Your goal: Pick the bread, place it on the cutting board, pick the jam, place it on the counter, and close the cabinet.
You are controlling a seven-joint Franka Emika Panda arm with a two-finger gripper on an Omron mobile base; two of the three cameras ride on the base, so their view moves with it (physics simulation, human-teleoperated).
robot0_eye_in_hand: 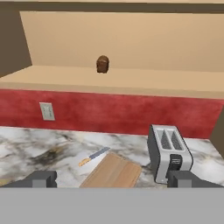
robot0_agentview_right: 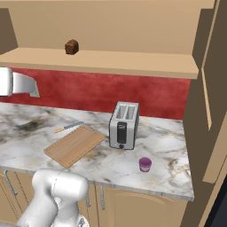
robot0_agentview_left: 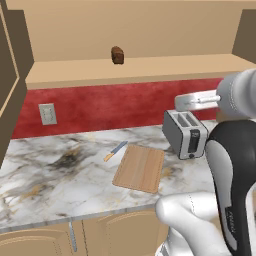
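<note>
Nearest in the hand view, the gripper (robot0_eye_in_hand: 112, 179) has its two dark fingertips (robot0_eye_in_hand: 43, 178) spread wide apart with nothing between them, their lower parts cut off by the bottom of the view. Just beyond, the cutting board (robot0_agentview_left: 139, 168) lies flat and bare on the counter (robot0_agentview_left: 45, 175); in the hand view its near end is cut off. A small knife (robot0_agentview_left: 115, 151) with an orange handle lies just beside the board's far left corner, apart from it. To the board's right stands a silver two-slot toaster (robot0_agentview_right: 123, 125); in the left base view the arm just meets its right edge. The jam (robot0_agentview_right: 145, 164) sits on the counter near the front edge, in front of and to the right of the toaster. Behind runs a red backsplash with a wall socket (robot0_agentview_left: 47, 114). Farthest off, the bread (robot0_agentview_right: 72, 47) rests on the shelf of the open cabinet (robot0_agentview_right: 133, 62), whose doors are cut off at the picture edges
</note>
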